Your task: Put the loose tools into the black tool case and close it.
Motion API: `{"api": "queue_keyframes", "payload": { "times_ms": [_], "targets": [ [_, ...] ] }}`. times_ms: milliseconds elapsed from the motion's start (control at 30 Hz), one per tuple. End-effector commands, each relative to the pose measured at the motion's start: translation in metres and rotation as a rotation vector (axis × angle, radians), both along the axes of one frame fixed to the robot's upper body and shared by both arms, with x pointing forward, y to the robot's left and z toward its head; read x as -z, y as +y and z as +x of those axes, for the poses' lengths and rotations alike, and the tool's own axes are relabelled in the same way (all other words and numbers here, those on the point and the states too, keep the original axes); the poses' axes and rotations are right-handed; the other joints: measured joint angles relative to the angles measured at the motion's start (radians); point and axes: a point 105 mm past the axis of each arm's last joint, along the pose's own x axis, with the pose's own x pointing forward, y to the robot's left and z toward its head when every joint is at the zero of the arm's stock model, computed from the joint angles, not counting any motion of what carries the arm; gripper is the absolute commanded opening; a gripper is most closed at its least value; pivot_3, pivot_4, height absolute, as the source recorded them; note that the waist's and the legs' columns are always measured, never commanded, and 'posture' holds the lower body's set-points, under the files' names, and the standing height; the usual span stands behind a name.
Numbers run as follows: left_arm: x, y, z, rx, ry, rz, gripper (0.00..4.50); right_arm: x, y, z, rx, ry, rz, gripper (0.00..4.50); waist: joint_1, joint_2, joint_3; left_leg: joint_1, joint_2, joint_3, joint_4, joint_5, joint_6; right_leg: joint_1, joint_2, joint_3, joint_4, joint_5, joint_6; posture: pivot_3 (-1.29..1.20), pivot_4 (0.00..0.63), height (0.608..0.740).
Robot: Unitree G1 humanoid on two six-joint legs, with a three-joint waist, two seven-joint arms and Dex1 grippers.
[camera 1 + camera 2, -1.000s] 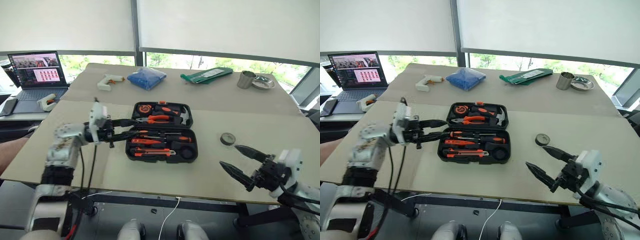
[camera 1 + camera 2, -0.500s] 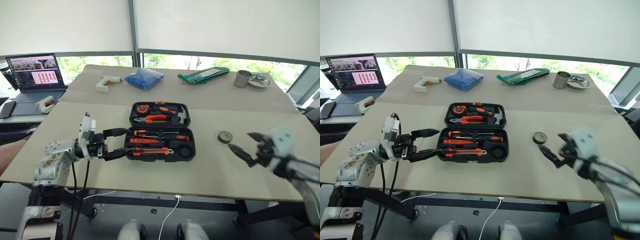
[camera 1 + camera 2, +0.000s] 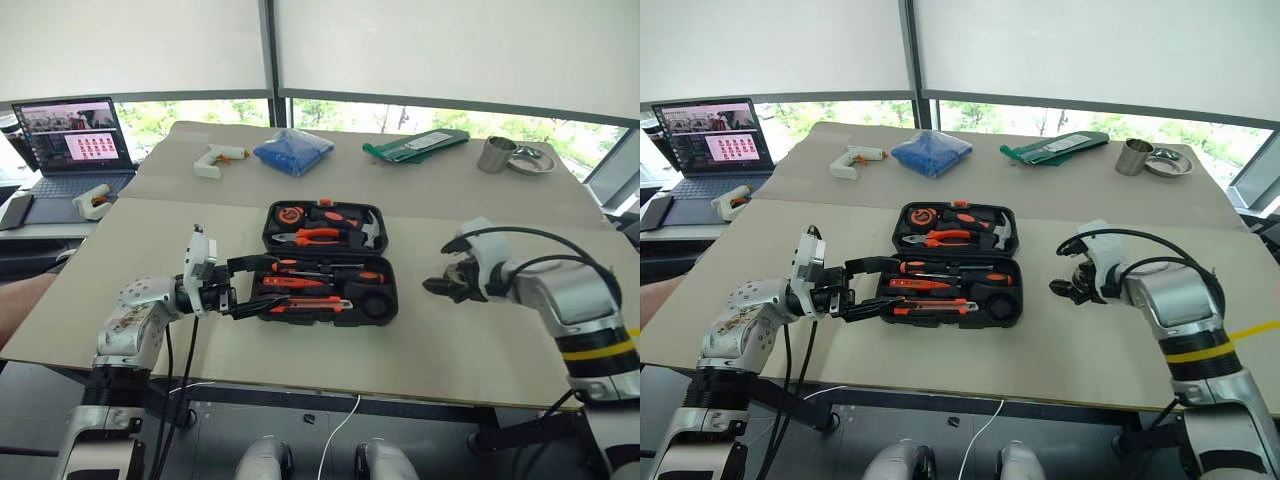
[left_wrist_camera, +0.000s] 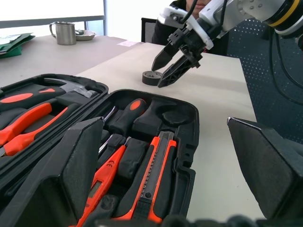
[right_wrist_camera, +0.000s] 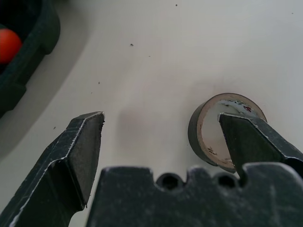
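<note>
Black tool case lies open on the bench, orange-handled tools in its slots, utility knife up front. Left gripper jaws spread wide, straddling the case's near-left corner, gripping nothing. Tape roll sits loose on bench, right gripper jaws released, one finger over the roll, the other well beside it.

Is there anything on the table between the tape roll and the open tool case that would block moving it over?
Nothing visible. The tape roll lies on bare table, right of the black tool case, with the open right gripper over it and only empty tabletop between roll and case.
</note>
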Motion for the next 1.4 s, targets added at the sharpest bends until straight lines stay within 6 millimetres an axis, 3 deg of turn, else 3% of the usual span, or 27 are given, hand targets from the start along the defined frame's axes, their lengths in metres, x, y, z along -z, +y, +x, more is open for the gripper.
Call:
{"api": "queue_keyframes", "payload": {
  "times_ms": [33,133,333,400,500,600,700,833,933,1067,1267,1400],
  "targets": [
    [-0.013,-0.006,-0.003,0.029,-0.065,0.004,4.48,-0.005,-0.005,0.010,0.021,-0.017,-0.021,4.50,-0.001,0.000,0.000,0.000,0.000,0.000,0.000,0.000,0.000,0.000,0.000,0.000,0.000,0.000,0.000,0.00,0.150,0.739],
    [-0.016,-0.006,-0.003,0.035,-0.072,0.008,4.50,0.000,-0.002,0.012,0.029,0.004,-0.017,3.84,-0.005,0.000,0.000,0.000,0.000,0.000,0.000,0.000,0.000,0.000,0.000,0.000,0.000,0.000,0.000,0.00,0.150,0.739],
    [-0.020,-0.005,-0.008,0.052,-0.080,0.000,4.50,0.002,-0.002,0.014,0.042,0.005,-0.019,1.70,-0.010,0.000,0.000,0.000,0.000,0.000,0.000,0.000,0.000,0.000,0.000,0.000,0.001,0.000,0.000,0.00,0.150,0.739],
    [-0.018,-0.004,-0.010,0.058,-0.074,0.003,4.50,0.002,-0.001,0.014,0.034,0.000,-0.014,1.19,-0.010,0.000,0.000,0.000,0.000,0.000,0.000,0.000,0.000,0.000,0.000,0.000,0.001,0.000,0.000,0.00,0.150,0.739],
    [-0.015,-0.004,-0.013,0.061,-0.070,0.006,4.50,-0.011,0.011,0.013,-0.089,-0.077,-0.012,0.14,-0.010,0.000,0.000,0.000,0.000,0.000,0.000,0.000,0.000,0.000,0.000,0.000,0.001,0.000,0.000,0.00,0.150,0.739],
    [-0.014,-0.003,-0.014,0.062,-0.066,0.008,4.50,-0.037,0.048,-0.002,-0.375,-0.172,0.026,0.06,-0.010,0.001,0.000,0.000,0.000,0.000,0.000,0.000,0.000,0.000,0.000,0.000,0.001,0.000,0.000,0.00,0.150,0.739],
    [-0.004,0.003,-0.019,0.085,-0.037,0.056,4.50,-0.058,0.098,-0.038,-0.634,-0.115,0.164,0.06,-0.016,0.001,0.000,0.000,0.003,0.000,0.000,0.000,0.000,-0.001,0.001,0.001,0.001,0.000,0.000,0.00,0.150,0.739],
    [0.006,0.008,-0.022,0.083,-0.024,0.081,4.50,-0.040,0.125,-0.064,-0.746,0.046,0.137,0.06,-0.014,0.001,0.000,0.002,0.006,0.000,-0.001,0.001,-0.002,0.000,0.003,0.000,0.001,0.000,-0.001,0.00,0.150,0.739],
    [0.008,0.011,-0.020,0.061,-0.032,0.079,4.50,-0.026,0.127,-0.062,-0.694,0.114,0.120,0.06,-0.005,0.001,0.000,0.001,0.005,0.000,0.000,0.001,-0.002,0.000,0.002,-0.001,0.001,0.000,-0.002,0.00,0.150,0.739],
    [0.013,0.014,-0.016,0.029,-0.051,0.069,4.50,-0.008,0.113,-0.054,-0.626,0.142,0.037,0.06,0.000,0.001,0.000,0.000,0.003,0.000,0.001,0.001,-0.001,-0.001,-0.001,-0.001,0.001,0.000,-0.003,0.00,0.150,0.739],
    [0.023,0.021,-0.021,0.003,-0.052,0.060,4.50,0.002,0.090,-0.044,-0.556,0.153,-0.067,0.06,0.000,0.000,0.000,0.000,0.004,0.001,0.000,0.000,-0.001,-0.001,0.000,-0.002,0.001,0.001,-0.002,0.00,0.150,0.739],
    [0.026,0.020,-0.023,-0.003,-0.053,0.050,4.50,0.007,0.085,-0.043,-0.551,0.172,-0.047,0.06,0.004,0.000,0.000,0.000,0.004,0.001,0.001,0.000,-0.001,-0.001,-0.001,-0.002,0.001,0.001,-0.002,0.00,0.150,0.739]
  ]
}}
